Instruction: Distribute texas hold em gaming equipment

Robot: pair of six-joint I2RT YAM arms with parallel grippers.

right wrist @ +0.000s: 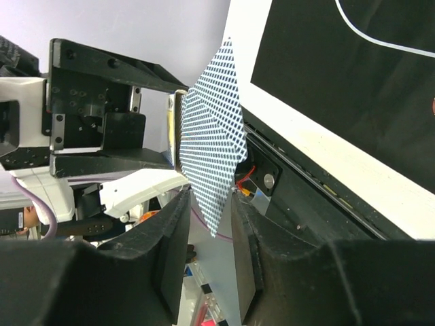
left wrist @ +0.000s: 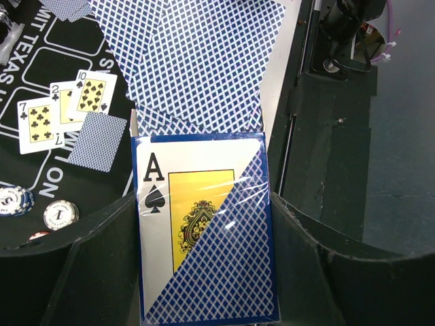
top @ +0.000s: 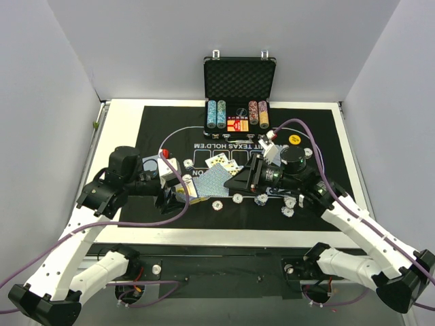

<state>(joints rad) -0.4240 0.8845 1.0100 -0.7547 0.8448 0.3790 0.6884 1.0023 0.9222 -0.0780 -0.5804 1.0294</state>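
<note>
Left wrist view: at the bottom of the frame, the left fingers press on both sides of a deck of cards wrapped in clear film. An ace of spades shows on top, with a blue-backed card slanted across it. Beyond the deck, a fan of blue-backed cards spreads toward the top of the frame, its narrow end meeting the deck's top edge. At lower left, loose chips lie on the black mat. Above them sit three face-up cards, overlapping in a row, and one face-down card overlaps their lower edge.

Right wrist view: the right fingers rise from the bottom of the frame, narrowly apart, with the fan's lower tip between them. Whether they clamp it cannot be told.

Top external view: the fan hangs mid-frame between the two arms. Below and to its right, loose chips are scattered on the mat. Toward the upper right of the mat lies a yellow button disc. Farthest off, at top centre, an open black case stands at the far edge of the mat on the white counter, holding rows of chips.
</note>
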